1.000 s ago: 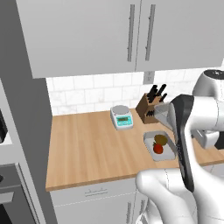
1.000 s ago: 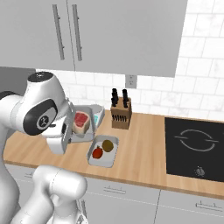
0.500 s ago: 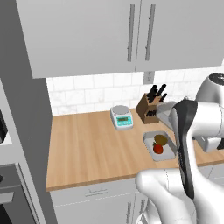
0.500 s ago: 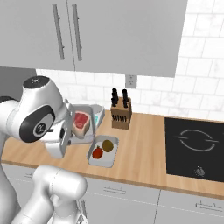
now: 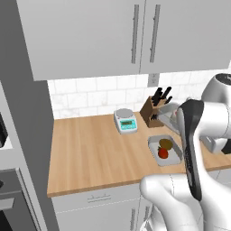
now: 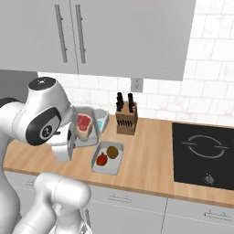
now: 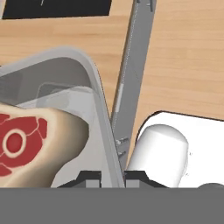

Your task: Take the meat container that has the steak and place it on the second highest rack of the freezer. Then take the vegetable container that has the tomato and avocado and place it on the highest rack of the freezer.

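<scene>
Hand view shows the end effector [image 7: 111, 175] clamped on the rim of the shallow grey plastic meat container [image 7: 97, 83] holding the red, tan-edged steak [image 7: 30, 142], lifted above the wooden bench [image 6: 151, 155]; I'd keep it level in transit.

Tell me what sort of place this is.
A rendered home kitchen, judging by the wooden countertop, the black induction hob set into it, the wooden knife block by the white tiled wall, and the grey wall cupboards above.
</scene>
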